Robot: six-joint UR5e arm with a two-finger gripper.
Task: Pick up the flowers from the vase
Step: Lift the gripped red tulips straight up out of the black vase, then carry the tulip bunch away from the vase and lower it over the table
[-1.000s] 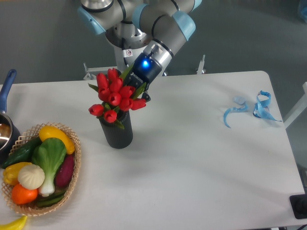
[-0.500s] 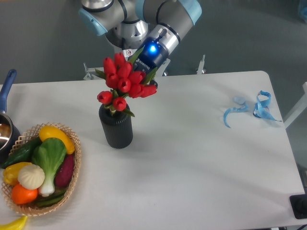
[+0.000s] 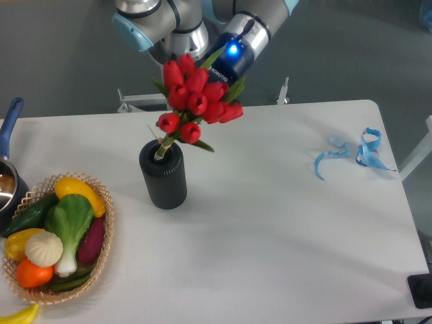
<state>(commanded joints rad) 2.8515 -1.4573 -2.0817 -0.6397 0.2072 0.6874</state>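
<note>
The flowers point(image 3: 196, 98), a tight bunch of red tulip buds with green leaves, hang tilted above the vase point(image 3: 163, 177). Their pale stems still reach down into the vase's round mouth. The vase is dark, ribbed and upright on the white table point(image 3: 270, 223). My gripper point(image 3: 217, 86) comes in from the upper right behind the bunch. It is shut on the flowers, and the buds hide its fingertips. A blue light glows on its body.
A wicker basket point(image 3: 101, 243) of toy vegetables stands at the front left. A dark pot with a blue handle point(image 3: 10, 118) sits at the left edge. Blue ribbon pieces point(image 3: 354, 154) lie at the right. The robot base point(image 3: 175, 47) stands behind the table.
The gripper has risen up and to the right with the flowers. The bunch has lifted from resting on the vase's mouth, so that only the stem ends remain inside.
</note>
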